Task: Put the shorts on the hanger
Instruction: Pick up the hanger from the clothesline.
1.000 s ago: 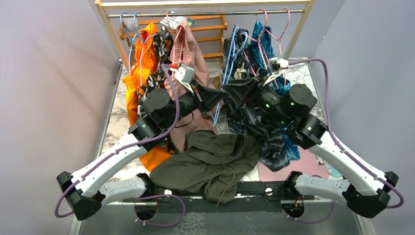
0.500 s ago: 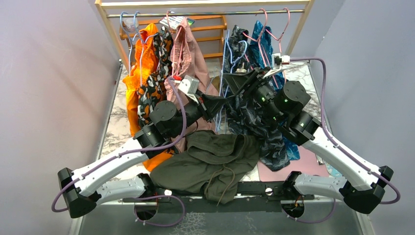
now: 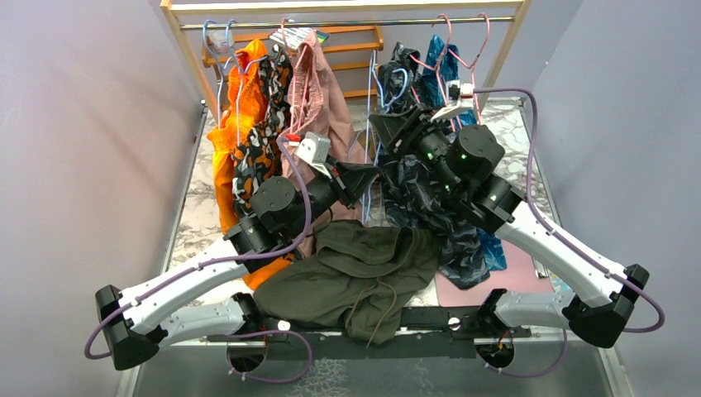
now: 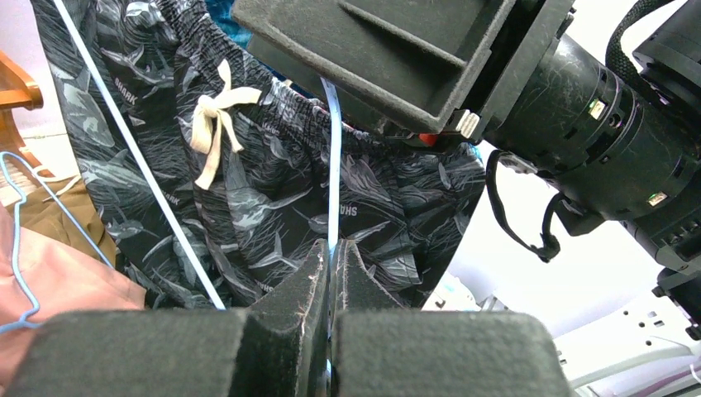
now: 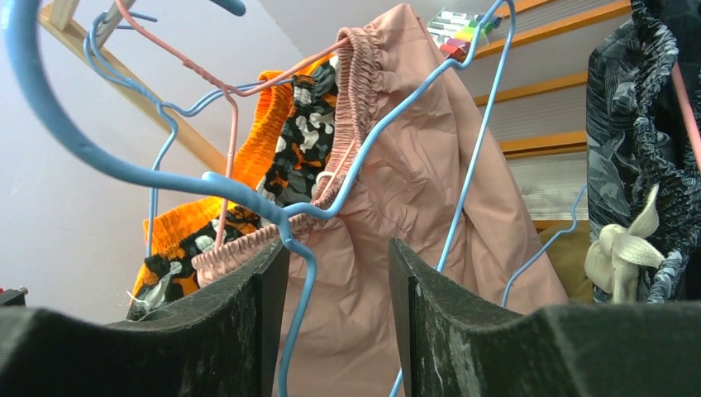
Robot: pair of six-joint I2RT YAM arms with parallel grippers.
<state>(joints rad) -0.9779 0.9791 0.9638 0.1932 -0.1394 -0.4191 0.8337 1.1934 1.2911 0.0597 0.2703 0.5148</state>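
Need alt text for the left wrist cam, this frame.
The left gripper is shut on a thin light-blue wire of the hanger, which runs straight up from its fingertips. Behind hang dark grey print shorts with a cream drawstring bow; the right arm fills the upper right.

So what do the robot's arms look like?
Both the left arm and the right arm have white tube-shaped links and round black joints, each trailed by a purple cable. Small green lights glow on the right one. The left gripper and right gripper are black, chunky and rough-textured.
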